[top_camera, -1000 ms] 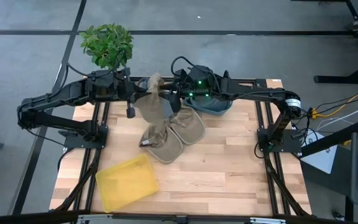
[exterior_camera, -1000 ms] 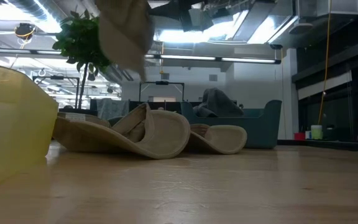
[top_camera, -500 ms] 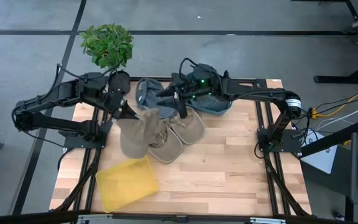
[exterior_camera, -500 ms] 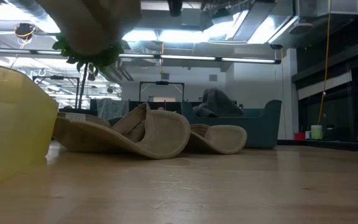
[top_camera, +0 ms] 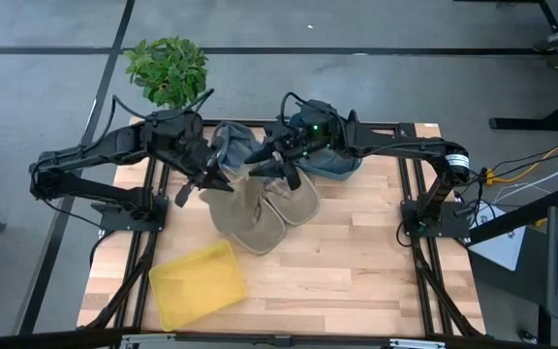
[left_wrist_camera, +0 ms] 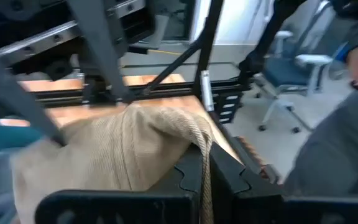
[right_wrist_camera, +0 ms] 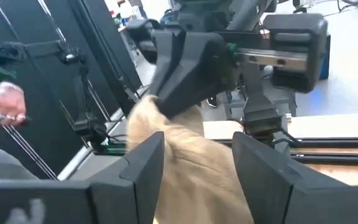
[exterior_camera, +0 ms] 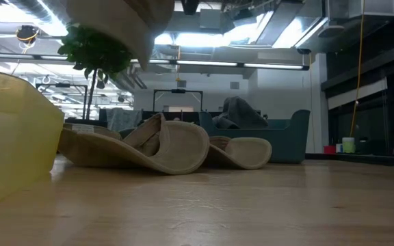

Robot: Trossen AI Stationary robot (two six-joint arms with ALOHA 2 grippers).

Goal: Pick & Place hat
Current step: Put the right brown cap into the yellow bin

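Note:
A tan hat (top_camera: pixel 238 202) hangs in the air over the far middle of the table, and my left gripper (top_camera: pixel 211 180) is shut on it. It also shows at the top of the low view as the tan hat (exterior_camera: pixel 115 20). My right gripper (top_camera: pixel 271 167) stands open just to the hat's right. In its wrist view its fingers (right_wrist_camera: pixel 145 171) flank the hanging hat (right_wrist_camera: pixel 191 168), and I cannot tell whether they touch it. Two more tan hats (top_camera: pixel 260 233) (top_camera: pixel 300 199) lie on the table below. My left gripper pinches a stitched edge of the tan hat (left_wrist_camera: pixel 202 140) between its two fingers. The fingers come from the table's left, slanting a little downward. The cloth falls away below and beyond the fingers, slack and lifted clear of the table and of the hats lying on it.
A yellow bin (top_camera: pixel 197 283) stands at the table's near left. Blue hats (top_camera: pixel 231 141) (top_camera: pixel 335 167) lie at the far edge. A potted plant (top_camera: pixel 168 68) stands beyond the far left corner. A person's hand (right_wrist_camera: pixel 5 102) shows beyond the table. Bare wood (top_camera: pixel 356 271) lies near right.
My left gripper, still shut on the tan hat, has turned at the wrist. It swung the hat toward the table's near left, then back toward the middle. The hat now hangs about as high as before. My right gripper has turned and moved a little toward the table's near side.

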